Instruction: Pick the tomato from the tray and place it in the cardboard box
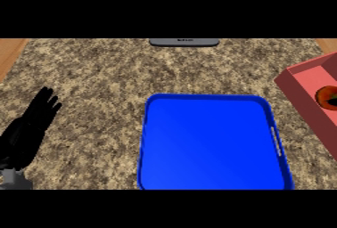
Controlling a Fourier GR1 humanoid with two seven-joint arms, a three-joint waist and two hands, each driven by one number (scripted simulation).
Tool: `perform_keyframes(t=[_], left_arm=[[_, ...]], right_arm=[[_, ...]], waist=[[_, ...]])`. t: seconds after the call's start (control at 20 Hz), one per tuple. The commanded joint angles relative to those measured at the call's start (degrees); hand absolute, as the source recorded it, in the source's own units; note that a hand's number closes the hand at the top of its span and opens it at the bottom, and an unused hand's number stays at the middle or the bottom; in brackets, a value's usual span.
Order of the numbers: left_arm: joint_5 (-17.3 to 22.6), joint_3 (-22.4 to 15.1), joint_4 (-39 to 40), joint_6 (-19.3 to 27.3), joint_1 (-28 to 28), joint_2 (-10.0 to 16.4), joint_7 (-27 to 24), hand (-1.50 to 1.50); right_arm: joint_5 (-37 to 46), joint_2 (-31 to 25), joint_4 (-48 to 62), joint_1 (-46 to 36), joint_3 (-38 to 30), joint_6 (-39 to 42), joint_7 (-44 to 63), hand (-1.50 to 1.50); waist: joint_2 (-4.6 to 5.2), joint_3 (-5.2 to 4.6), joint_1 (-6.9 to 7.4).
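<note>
tray (211,147): blue, mid worktop, nothing in it, bare floor rim to rim.
tomato (326,94): not on tray. It's right of tray, inside the box and cut by the frame edge, so only part shows. Dark patch on its right side, can't tell what that is.
box (306,104): reddish-pink, open top, right of tray and a bit further back. Near wall is just beside tray's far-right corner; rest runs out of frame.
left robot hand (30,129): well left of tray, fingers straight and pointing up, holding nothing. Resting, not on this job.
right robot hand: not in frame, no call on its state.
worktop (99,75): speckled stone. Dark grey slab (183,42) at the back edge beyond tray, irrelevant.
step: my read is the place step is done or at its very end, since tomato is in box and tray holds nothing.
next: prob. let go + retract, if the right arm is on the tomato (can't confirm). Needs fingers spread clear of the fruit, then a straight lift over the box wall on the tray side w/o nudging it.
risk: tomato is round, so a brush on the way out could roll it inside the box.
</note>
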Motion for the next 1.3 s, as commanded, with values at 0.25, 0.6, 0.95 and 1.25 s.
perform_keyframes(t=[0.25,0.6,0.95,1.25], left_arm=[[-1.6,-0.7,1.0,1.7,-1.5,-1.1,0.0,0.00],[1.6,2.0,0.1,-1.2,0.6,1.5,1.2,0.00],[1.1,1.2,-0.7,0.9,-2.3,0.5,3.4,0.00],[0.8,1.9,2.4,-1.5,-0.9,0.4,-2.1,0.00]], right_arm=[[-10.5,5.9,-3.6,-0.7,-8.0,-10.6,-6.4,-1.50],[-23.9,6.0,-7.7,1.5,-20.0,-12.4,-8.8,-1.50],[-35.0,-3.5,-6.9,6.4,-29.3,-3.8,-7.3,-1.50],[-41.0,-8.7,-1.2,13.4,-32.4,2.8,-14.1,-1.50]], waist=[[-0.21,0.04,-0.82],[-0.36,0.00,-1.04],[-0.21,0.00,-0.99],[-0.06,-0.01,-0.55]])
